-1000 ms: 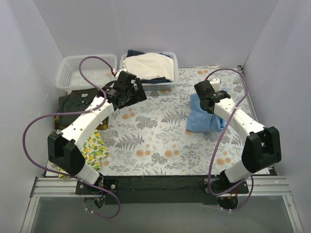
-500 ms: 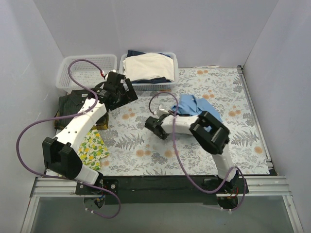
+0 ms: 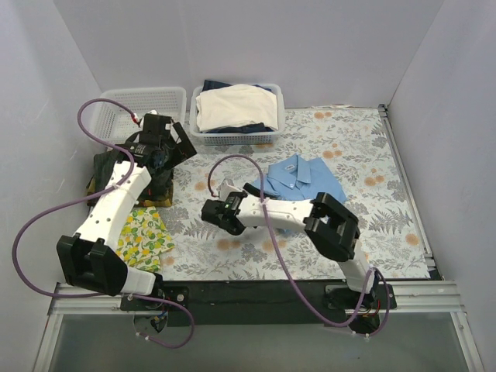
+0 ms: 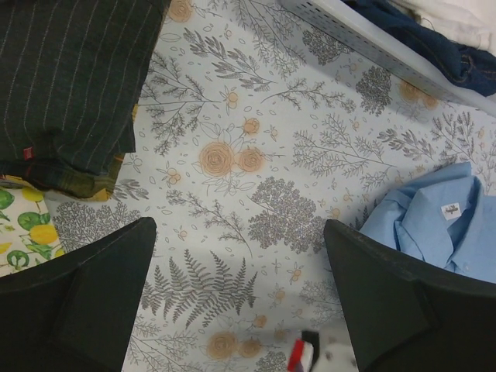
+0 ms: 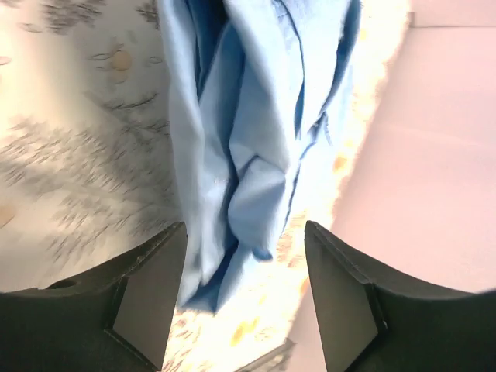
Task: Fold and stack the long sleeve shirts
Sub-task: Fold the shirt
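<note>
The light blue long sleeve shirt (image 3: 304, 177) lies folded, collar up, on the floral table cover right of centre. In the right wrist view the blue cloth (image 5: 248, 147) reaches down between the right gripper's (image 5: 244, 302) parted fingers without being pinched. From above, my right gripper (image 3: 215, 215) sits low over the table, left of the shirt. The dark pinstriped shirt (image 3: 110, 166) lies folded at the left, its edge also in the left wrist view (image 4: 70, 77). My left gripper (image 3: 160, 146) hovers open at that shirt's right edge, nothing between its fingers (image 4: 77, 302).
An empty white basket (image 3: 124, 115) stands at the back left, and beside it a basket (image 3: 271, 136) with cream and dark garments. A yellow lemon-print cloth (image 3: 147, 234) lies in front of the dark shirt. White walls close in both sides.
The right arm swung from the right side across to the table's left-centre. The blue shirt went from hanging bunched to lying flat, and the right jaws opened. The left gripper moved left toward the dark shirt.
</note>
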